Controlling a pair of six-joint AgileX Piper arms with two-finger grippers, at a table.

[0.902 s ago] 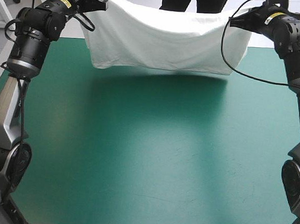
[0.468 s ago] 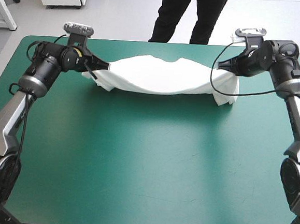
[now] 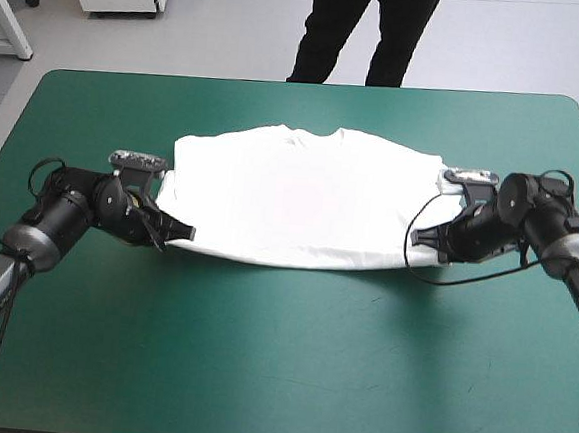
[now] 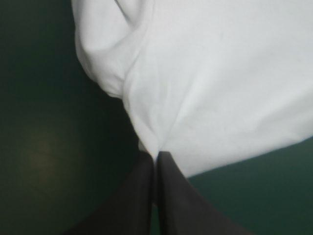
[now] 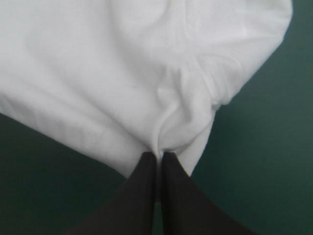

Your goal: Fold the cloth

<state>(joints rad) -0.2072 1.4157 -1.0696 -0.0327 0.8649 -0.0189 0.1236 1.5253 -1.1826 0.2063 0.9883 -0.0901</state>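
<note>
The T-shirt lies partly on the far half of the teal-green table, its near edge held up, its neckline toward the far edge. The left gripper pinches the shirt's near left corner, its black fingers all but closed on the fabric. The right gripper pinches the near right corner the same way, with white cloth bunching into folds at each pinch.

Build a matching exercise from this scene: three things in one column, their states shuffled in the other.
1. white short-sleeved T-shirt
2. left black fin-fingered end effector
3. right black fin-fingered end effector

a. shut on the T-shirt's near right corner
b. resting only partly on the teal-green table cover
c. shut on the T-shirt's near left corner

Pairs: 1-b; 2-c; 3-a
</note>
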